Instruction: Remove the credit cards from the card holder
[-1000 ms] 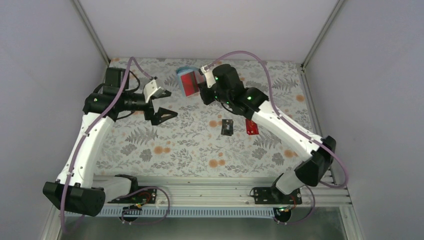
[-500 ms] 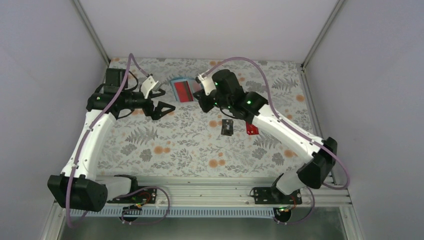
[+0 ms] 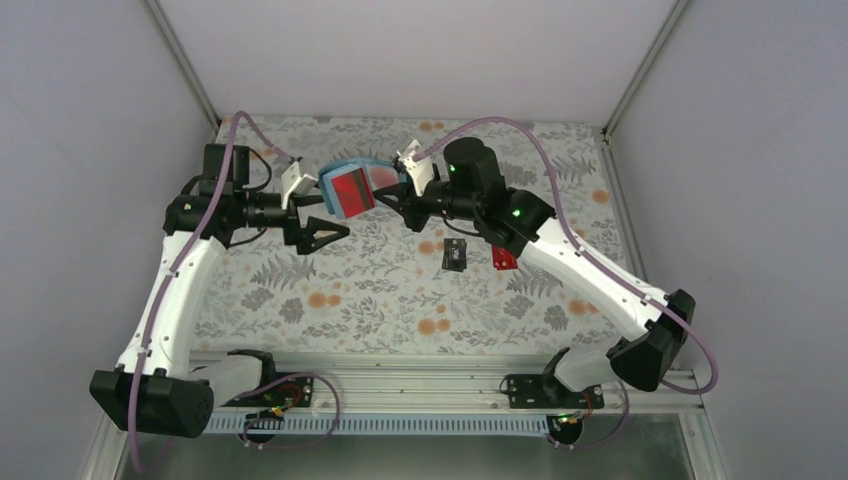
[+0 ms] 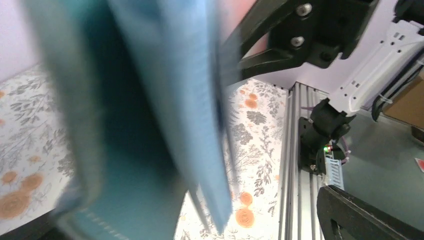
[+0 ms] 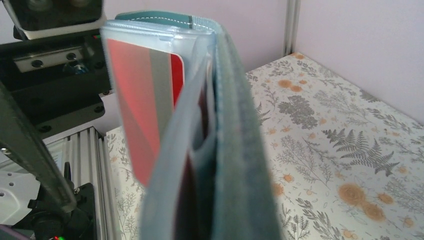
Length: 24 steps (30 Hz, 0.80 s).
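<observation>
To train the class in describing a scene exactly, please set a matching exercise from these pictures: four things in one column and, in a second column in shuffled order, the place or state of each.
Column one
1. card holder
2. black card
3. loose red card
4. left gripper

Column two
A. jaws wide open
B. held up above the cloth by the shut right gripper
C. flat on the cloth, partly hidden by the right arm
D. flat on the cloth, in full view

Pairs: 1-B, 2-D, 3-C, 4-A
</observation>
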### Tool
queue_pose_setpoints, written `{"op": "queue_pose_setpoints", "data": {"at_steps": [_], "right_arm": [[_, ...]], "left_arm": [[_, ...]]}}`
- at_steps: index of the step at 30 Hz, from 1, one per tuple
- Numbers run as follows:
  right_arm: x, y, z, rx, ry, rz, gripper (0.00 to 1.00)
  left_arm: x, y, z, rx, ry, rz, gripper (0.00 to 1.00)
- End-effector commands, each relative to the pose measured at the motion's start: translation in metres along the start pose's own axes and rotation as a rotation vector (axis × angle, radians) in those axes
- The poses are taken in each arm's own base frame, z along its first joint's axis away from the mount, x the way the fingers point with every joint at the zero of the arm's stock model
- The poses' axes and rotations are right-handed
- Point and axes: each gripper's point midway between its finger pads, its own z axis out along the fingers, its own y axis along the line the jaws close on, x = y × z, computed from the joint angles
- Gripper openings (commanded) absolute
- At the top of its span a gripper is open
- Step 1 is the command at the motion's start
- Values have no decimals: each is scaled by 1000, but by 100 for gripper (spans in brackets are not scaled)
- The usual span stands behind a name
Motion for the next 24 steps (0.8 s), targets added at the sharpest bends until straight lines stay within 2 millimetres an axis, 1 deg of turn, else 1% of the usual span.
{"op": "queue_pose_setpoints", "data": {"at_steps": [1, 4, 5, 6, 7, 9, 11, 12, 13, 14, 17, 18, 19, 21, 22, 23, 24], "right_arm": [[-16, 13, -2, -59, -53, -35, 4], [-16, 20, -2, -98, -54, -47, 4], [-16, 23, -3, -115, -53, -53, 4], [-15, 26, -4, -131, -52, -60, 4], [-13, 28, -4, -146, -49, -69, 4], [-9, 33, -6, -171, -50, -95, 4], [-7, 34, -7, -185, -51, -104, 4], [-6, 36, -8, -202, -51, -108, 4], [-4, 38, -8, -218, -48, -111, 4], [-4, 40, -9, -233, -48, -113, 4], [-4, 40, -11, -237, -52, -118, 4], [-2, 35, -11, -220, -52, -114, 11], [-3, 29, -13, -188, -58, -105, 28], [-6, 6, -20, -95, -73, -53, 50], [-9, -6, -28, -51, -84, -32, 56], [-11, -14, -36, -18, -98, -18, 57], [-16, -19, -46, 4, -121, -17, 59]], "left_arm": [[-4, -21, -4, 80, -43, 47, 100], [-6, -17, -4, 64, -41, 45, 100], [-6, -15, -3, 58, -39, 42, 97], [-6, -14, -3, 56, -38, 43, 90], [-7, -15, -3, 61, -40, 44, 81], [-7, -21, -4, 83, -47, 59, 56], [-4, -27, -5, 103, -52, 68, 27], [-2, -28, -5, 105, -53, 72, 15], [-1, -29, -5, 106, -52, 75, 5], [0, -30, -5, 106, -51, 76, 3], [-1, -35, -6, 122, -57, 82, 2], [-2, -36, -7, 126, -62, 85, 2], [-3, -36, -8, 126, -65, 82, 2], [-4, -29, -9, 95, -62, 61, 2], [-2, -22, -9, 61, -52, 40, 2], [1, -12, -9, 19, -40, 17, 2], [4, 0, -8, -34, -24, 2, 2]]}}
